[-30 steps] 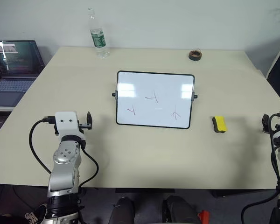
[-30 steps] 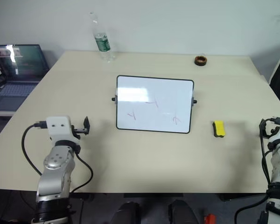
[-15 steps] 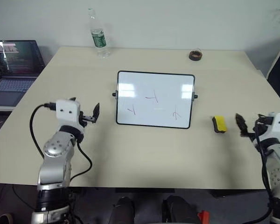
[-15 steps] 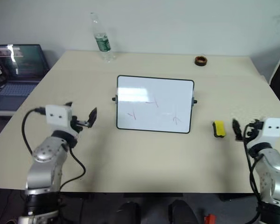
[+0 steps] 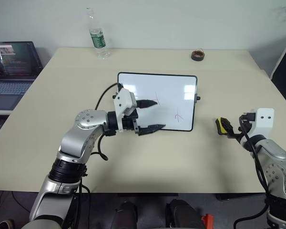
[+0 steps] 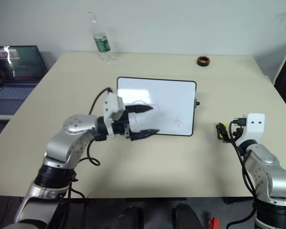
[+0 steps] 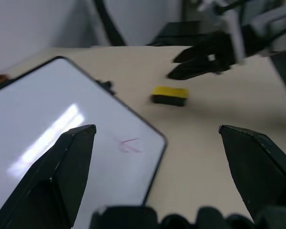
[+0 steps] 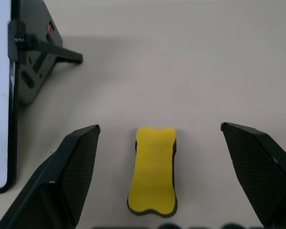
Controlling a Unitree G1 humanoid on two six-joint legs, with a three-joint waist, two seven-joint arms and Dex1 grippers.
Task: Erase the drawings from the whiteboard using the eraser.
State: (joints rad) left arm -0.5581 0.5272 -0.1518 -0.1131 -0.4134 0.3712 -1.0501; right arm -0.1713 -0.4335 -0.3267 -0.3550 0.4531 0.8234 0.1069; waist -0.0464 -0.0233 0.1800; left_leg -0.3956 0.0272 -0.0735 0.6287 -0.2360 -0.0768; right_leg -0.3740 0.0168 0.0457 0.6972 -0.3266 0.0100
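Head view, table: a pale table [image 5: 148, 157] carries the whole job, with a laptop [image 5: 12, 67] off its left edge, a bottle [image 5: 96, 36] and a dark tape roll [image 5: 197, 55] at the far side.
Whiteboard: the whiteboard [image 5: 174, 90] stands mid-table in its black frame, glossy and catching glare.
Left gripper: the left gripper [image 5: 150, 115] hovers over the board's near left part, pointing right, jaws spread wide and holding nothing.
Right gripper: the right gripper [image 8: 159, 191] sits low at the table's right side, jaws spread wide to either side of the eraser without touching it.
Eraser: the eraser [image 8: 153, 169], a yellow block, lies on the table well to the right of the board, lengthwise between the open fingers.
Drawings: the drawings [image 5: 179, 115] remain unerased; one red mark shows near the board's right edge, another [image 5: 156, 99] just past the upper left fingertip.
Risk: closing off-centre could skid the small block away; a shallow pinch could drop it on the lift.
Risk, board: the left fingers could nudge the unclamped board, shifting it before wiping starts.
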